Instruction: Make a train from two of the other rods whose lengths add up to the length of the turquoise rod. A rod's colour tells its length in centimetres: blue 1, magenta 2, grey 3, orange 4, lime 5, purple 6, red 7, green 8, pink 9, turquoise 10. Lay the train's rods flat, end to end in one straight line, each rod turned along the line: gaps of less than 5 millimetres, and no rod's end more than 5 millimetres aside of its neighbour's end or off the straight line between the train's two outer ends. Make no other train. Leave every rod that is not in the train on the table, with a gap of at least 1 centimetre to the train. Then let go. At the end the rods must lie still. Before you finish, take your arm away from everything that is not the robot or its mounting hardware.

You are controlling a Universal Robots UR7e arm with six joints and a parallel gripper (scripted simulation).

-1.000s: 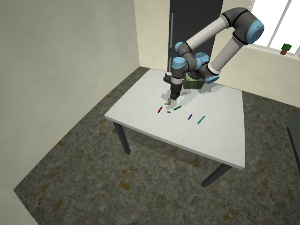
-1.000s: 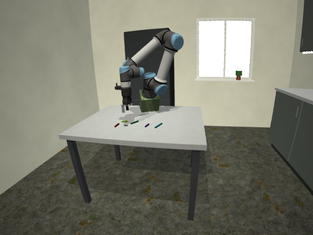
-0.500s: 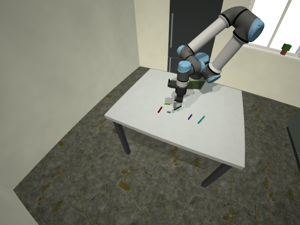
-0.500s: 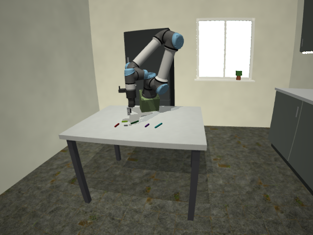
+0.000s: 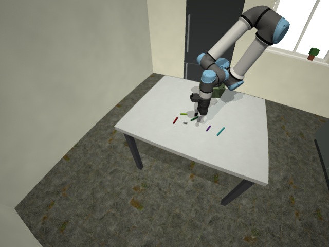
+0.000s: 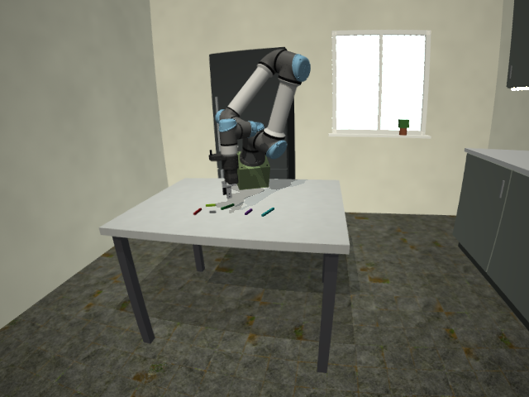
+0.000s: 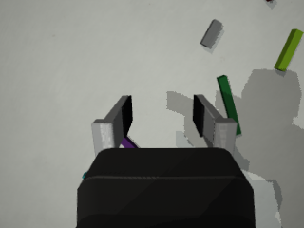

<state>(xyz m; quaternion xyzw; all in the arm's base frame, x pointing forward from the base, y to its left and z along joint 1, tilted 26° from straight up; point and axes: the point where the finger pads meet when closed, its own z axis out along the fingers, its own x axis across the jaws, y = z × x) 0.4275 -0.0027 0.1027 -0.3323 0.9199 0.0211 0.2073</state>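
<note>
Several rods lie flat on the white table. The turquoise rod is to the right, with the purple rod beside it. The green rod lies near the middle, the lime rod and the small grey rod left of it, and the red rod furthest left. My gripper hovers low, open and empty, right beside the green rod's end. In the wrist view my gripper has bare table between its fingers, the green rod runs by the right finger, and the purple rod peeks out under the left finger.
The arm's green base block stands at the back of the table. The grey rod and the lime rod show at the top right of the wrist view. The table's front edge is well away from the rods.
</note>
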